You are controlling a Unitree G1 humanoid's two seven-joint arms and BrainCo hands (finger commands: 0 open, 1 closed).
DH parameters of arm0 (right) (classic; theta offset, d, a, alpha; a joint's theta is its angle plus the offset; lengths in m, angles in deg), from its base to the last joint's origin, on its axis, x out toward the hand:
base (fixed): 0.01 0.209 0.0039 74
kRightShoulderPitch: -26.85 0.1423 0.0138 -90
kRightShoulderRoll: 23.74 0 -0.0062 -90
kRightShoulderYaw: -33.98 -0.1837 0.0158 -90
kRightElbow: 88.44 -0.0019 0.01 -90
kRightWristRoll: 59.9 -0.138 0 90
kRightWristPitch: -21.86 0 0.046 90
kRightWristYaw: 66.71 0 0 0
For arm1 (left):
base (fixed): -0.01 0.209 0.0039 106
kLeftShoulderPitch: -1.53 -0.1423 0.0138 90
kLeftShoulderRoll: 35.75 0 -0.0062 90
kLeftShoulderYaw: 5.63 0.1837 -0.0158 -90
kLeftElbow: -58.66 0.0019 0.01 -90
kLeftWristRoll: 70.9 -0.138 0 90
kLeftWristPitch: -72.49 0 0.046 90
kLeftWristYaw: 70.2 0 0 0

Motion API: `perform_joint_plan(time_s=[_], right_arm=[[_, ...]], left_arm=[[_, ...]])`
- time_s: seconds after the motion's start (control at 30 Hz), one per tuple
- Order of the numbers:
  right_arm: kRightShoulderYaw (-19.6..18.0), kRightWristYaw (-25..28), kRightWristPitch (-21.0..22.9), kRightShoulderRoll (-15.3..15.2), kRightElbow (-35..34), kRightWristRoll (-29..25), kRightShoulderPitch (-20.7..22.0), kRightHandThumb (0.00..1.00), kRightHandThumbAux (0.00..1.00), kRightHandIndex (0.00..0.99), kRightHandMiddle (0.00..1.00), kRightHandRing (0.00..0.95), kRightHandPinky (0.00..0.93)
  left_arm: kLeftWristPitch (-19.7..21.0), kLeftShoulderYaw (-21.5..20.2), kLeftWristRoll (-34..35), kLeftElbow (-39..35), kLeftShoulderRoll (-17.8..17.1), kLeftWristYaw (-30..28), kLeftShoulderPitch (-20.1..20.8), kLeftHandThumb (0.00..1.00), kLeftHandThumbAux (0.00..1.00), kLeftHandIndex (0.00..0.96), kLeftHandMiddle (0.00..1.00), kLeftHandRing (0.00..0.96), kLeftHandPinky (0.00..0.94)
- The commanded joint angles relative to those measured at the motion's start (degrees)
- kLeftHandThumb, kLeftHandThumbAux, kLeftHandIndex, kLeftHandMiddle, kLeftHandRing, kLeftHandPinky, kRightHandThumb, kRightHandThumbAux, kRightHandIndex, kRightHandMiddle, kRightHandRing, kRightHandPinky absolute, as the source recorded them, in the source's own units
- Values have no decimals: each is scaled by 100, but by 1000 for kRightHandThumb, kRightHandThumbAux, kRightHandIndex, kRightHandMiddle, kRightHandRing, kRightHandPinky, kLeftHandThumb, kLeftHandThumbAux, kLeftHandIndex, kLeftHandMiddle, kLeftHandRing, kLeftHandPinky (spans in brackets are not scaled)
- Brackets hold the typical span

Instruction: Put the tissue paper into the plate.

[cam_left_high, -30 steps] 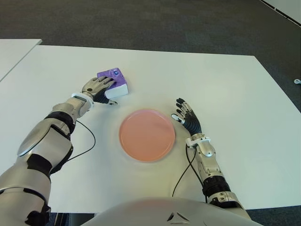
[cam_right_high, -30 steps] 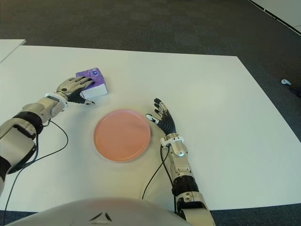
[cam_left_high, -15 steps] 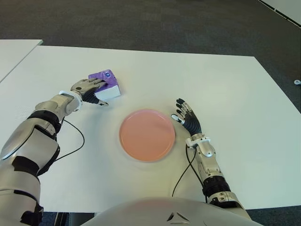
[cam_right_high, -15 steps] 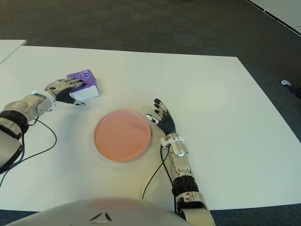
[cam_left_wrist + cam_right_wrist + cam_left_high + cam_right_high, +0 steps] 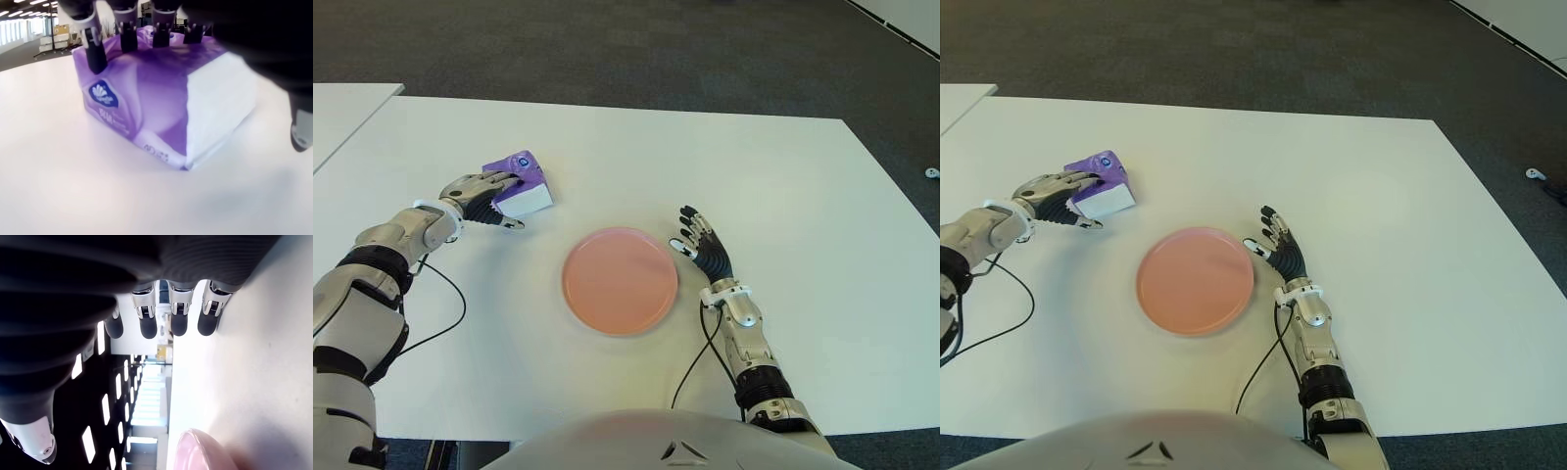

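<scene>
The tissue paper is a purple and white pack point(image 5: 519, 184) on the white table, left of and behind the pink plate point(image 5: 620, 280). My left hand point(image 5: 484, 199) rests on it from the left. In the left wrist view the fingertips point(image 5: 95, 54) press over the top of the pack point(image 5: 146, 98) and the thumb is at its white side. The pack looks flat on the table. My right hand point(image 5: 703, 250) shows just right of the plate, with its fingers point(image 5: 178, 323) spread and holding nothing.
The white table point(image 5: 783, 176) extends wide to the right and far side. A black cable point(image 5: 450, 313) loops on it under my left forearm, and another point(image 5: 695, 362) runs by my right arm. A second table point(image 5: 342, 108) stands at the far left, with dark floor beyond.
My left hand has slid to the left with the tissue pack under its fingers, further from the plate. The right hand and the plate have not moved.
</scene>
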Motion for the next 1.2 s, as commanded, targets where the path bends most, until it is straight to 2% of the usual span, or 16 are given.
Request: perform_joint_plan(time_s=[0.03,0.27,0.47,0.8,1.2], right_arm=[[79,59,710,37,911,58,-859,10,654,0,0,0,0],[99,60,754,59,901,67,-840,15,650,0,0,0,0],[113,56,791,74,896,71,-827,16,645,0,0,0,0],[107,25,884,87,879,66,-803,31,648,0,0,0,0],[113,-13,888,110,872,78,-808,48,652,0,0,0,0]], left_arm=[[-157,127,20,-618,-187,-1025,-1162,101,446,5,0,46,156],[-109,-136,353,-1560,-549,-1354,-1665,99,450,2,0,18,81],[44,-407,687,-2594,-875,-1782,-2213,91,468,0,0,4,71],[278,-658,910,-3654,-1026,-2279,-2845,58,475,0,0,0,68],[418,-898,947,-4210,-1131,-2455,-3275,26,508,0,0,0,43]])
